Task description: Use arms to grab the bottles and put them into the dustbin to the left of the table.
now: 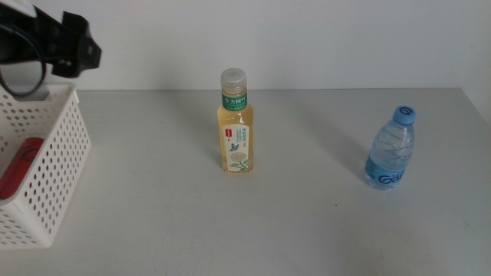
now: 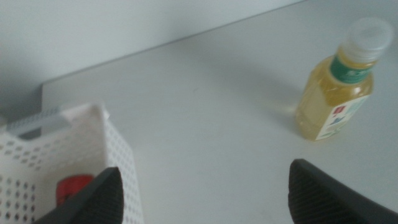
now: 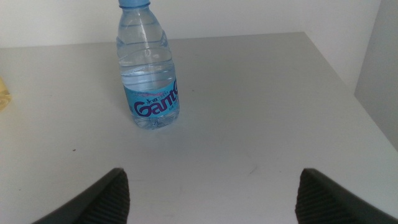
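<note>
A pale-yellow tea bottle (image 1: pixel 235 126) (image 2: pixel 336 87) with a green label and grey cap stands upright mid-table. Right of it stands a clear blue-capped water bottle (image 1: pixel 391 149) (image 3: pixel 147 68). The white perforated dustbin (image 1: pixel 57 153) (image 2: pixel 118 146) sits at the left edge with a red can (image 1: pixel 19 165) (image 2: pixel 71 186) lying inside. My left gripper (image 1: pixel 83 52) (image 2: pixel 205 202) hovers over the dustbin's far corner, open and holding nothing. My right gripper (image 3: pixel 214 202) is open and empty, short of the water bottle, and does not show in the middle view.
The light grey table (image 1: pixel 307 222) ends at a pale wall behind and has a right edge (image 3: pixel 348 81) close to the water bottle. A thick black cable (image 1: pixel 19 69) loops off the left arm above the dustbin.
</note>
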